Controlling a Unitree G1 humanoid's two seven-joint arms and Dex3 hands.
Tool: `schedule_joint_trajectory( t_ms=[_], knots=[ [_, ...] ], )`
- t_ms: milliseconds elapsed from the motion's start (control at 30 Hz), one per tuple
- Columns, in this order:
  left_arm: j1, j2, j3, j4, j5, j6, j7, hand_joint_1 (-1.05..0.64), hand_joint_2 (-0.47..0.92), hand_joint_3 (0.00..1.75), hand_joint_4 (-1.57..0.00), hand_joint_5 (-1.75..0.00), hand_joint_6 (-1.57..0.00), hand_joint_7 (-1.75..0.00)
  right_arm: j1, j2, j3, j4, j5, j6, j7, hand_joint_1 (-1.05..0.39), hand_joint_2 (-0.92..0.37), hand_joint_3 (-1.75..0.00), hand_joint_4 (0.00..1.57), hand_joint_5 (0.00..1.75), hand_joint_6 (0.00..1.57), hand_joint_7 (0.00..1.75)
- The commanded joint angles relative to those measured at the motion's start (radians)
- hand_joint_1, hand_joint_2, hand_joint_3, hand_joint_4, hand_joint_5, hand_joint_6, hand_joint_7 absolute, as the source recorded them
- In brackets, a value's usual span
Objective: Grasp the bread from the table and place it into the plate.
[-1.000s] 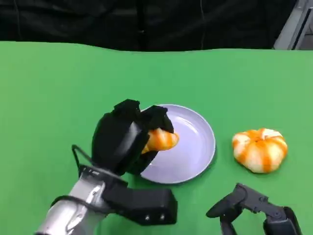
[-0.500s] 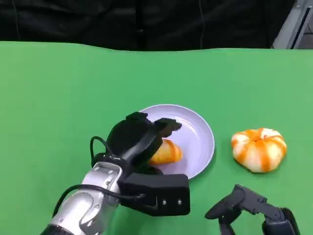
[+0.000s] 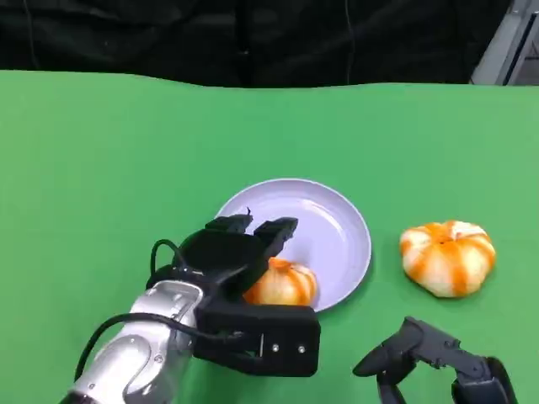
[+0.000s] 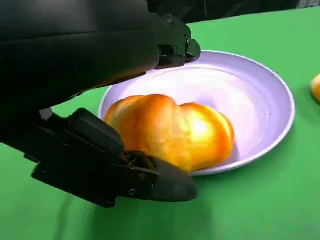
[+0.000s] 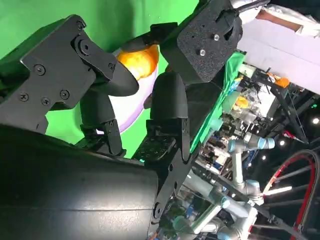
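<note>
A golden bread roll lies on the near part of the lavender plate. My left hand sits just behind and left of the roll. Its fingers stretch above the roll with a clear gap, and the thumb lies low beside it, so the hand holds nothing. A second, round bread with orange stripes rests on the green cloth right of the plate. My right hand hovers near the front edge, fingers closed and holding nothing.
Green cloth covers the whole table, with a dark backdrop beyond its far edge. The right wrist view looks past my own fingers to the roll and plate, with lab clutter in the background.
My left hand has dropped, and its fingers have spread. The roll has left its grip and now lies on the plate's near part.
</note>
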Motion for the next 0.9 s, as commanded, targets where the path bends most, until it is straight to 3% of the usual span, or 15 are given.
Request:
schedule_joint_trajectory(
  t_ms=[33,700,900],
  knots=[
    [0.008,0.021,0.006,-0.021,-0.014,0.009,-0.019,-0.92,0.92,0.42,0.00,0.00,0.00,0.00,0.007,-0.005,-0.003,-0.020,0.006,0.010,0.000,-0.07,-0.29,-1.35,0.71,1.57,0.78,1.22],
    [0.092,0.087,0.086,-0.235,-0.076,0.032,-0.056,-0.87,0.92,0.36,0.00,0.00,0.00,0.00,-0.008,-0.007,-0.004,-0.004,0.008,0.005,-0.004,-0.07,-0.27,-1.37,0.71,1.56,0.78,1.22],
    [0.120,0.102,0.112,-0.286,-0.087,0.017,-0.041,-0.93,0.92,0.38,0.00,0.00,0.00,0.00,-0.008,-0.008,-0.005,-0.002,0.003,0.001,-0.007,-0.07,-0.27,-1.38,0.72,1.55,0.79,1.22]
  ],
)
